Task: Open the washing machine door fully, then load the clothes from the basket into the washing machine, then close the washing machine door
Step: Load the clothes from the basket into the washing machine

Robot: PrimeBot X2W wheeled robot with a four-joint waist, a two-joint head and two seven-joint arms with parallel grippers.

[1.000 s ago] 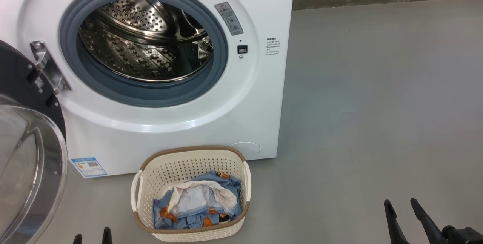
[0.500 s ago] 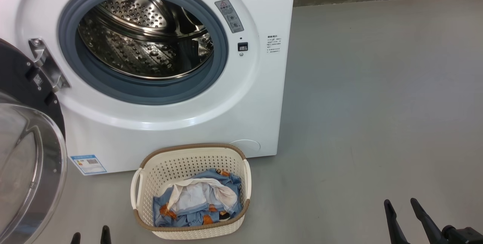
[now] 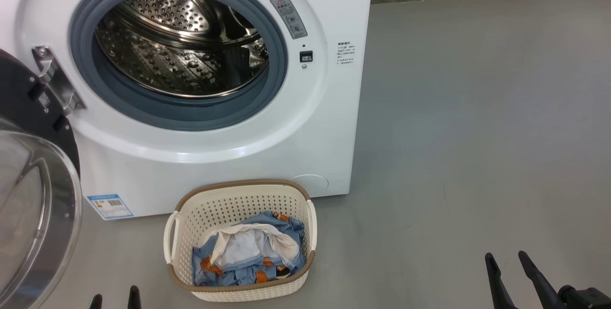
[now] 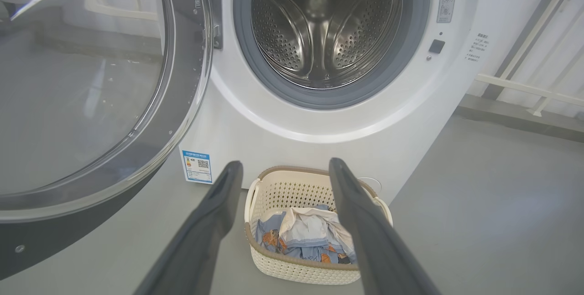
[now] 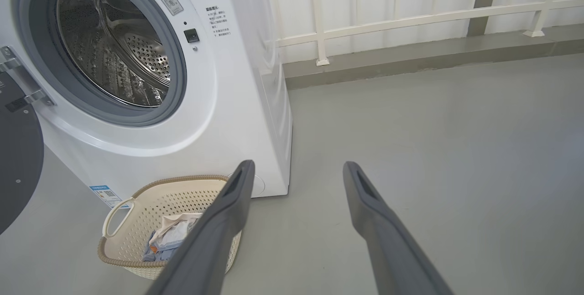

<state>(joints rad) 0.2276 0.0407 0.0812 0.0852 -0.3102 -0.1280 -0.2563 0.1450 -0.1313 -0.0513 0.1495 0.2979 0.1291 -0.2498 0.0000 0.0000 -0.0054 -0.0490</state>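
Now, my left gripper [image 3: 116, 299]: fingers apart, nothing held, 7 o'clock in head view. My right gripper [image 3: 507, 259]: apart too, nothing held, 5 o'clock. At 6, basket [image 3: 238, 185] on floor [image 3: 453, 132], just before washer [image 3: 215, 175]; clothes [image 3: 248, 251] heaped inside. At 9, door [image 3: 19, 94] swung open; at 11, drum [image 3: 176, 46] exposed.

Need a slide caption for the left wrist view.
Open left gripper facing basket of clothes; washing machine door swung open, drum empty.

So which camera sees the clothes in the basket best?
The head view: it looks down into the basket and the clothes show unblocked. In the left wrist view a finger covers their edge; in the right wrist view a finger hides part.
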